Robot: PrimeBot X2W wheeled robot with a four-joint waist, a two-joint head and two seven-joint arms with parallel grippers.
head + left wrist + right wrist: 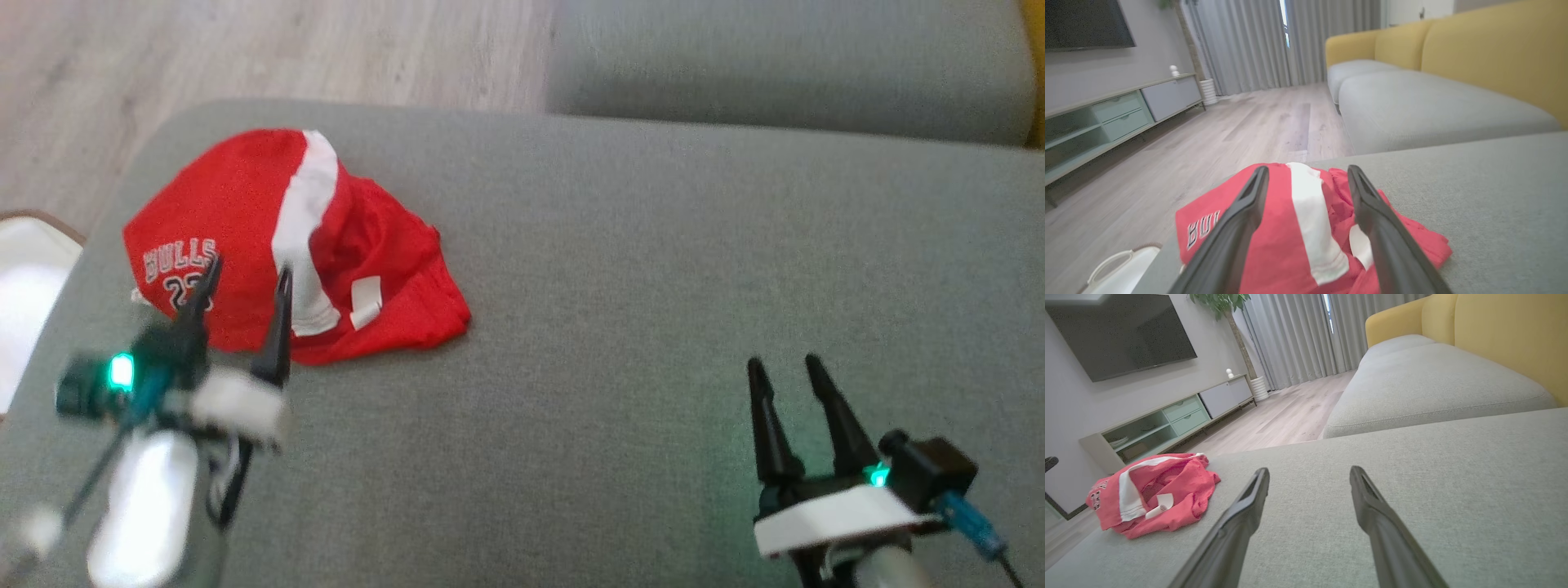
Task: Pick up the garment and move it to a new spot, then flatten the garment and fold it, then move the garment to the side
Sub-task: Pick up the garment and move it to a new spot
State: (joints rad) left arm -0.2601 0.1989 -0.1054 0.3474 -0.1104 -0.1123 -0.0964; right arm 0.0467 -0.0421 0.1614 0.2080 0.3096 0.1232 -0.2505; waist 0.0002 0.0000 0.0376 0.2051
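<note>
Garment [237,192] lettering reads "BULLS"; number half-hidden.

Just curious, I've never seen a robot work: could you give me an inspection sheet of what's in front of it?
Surface: grey cushion, flat.
Job's things: red garment, crumpled at the cushion's left end.
Clutter: white container beside the cushion, left.
Grippers: left gripper open, fingers over the garment; right gripper open above bare cushion.
Cables: blue cable at the right wrist.
Surroundings: wooden floor, yellow-backed sofa, television.
</note>
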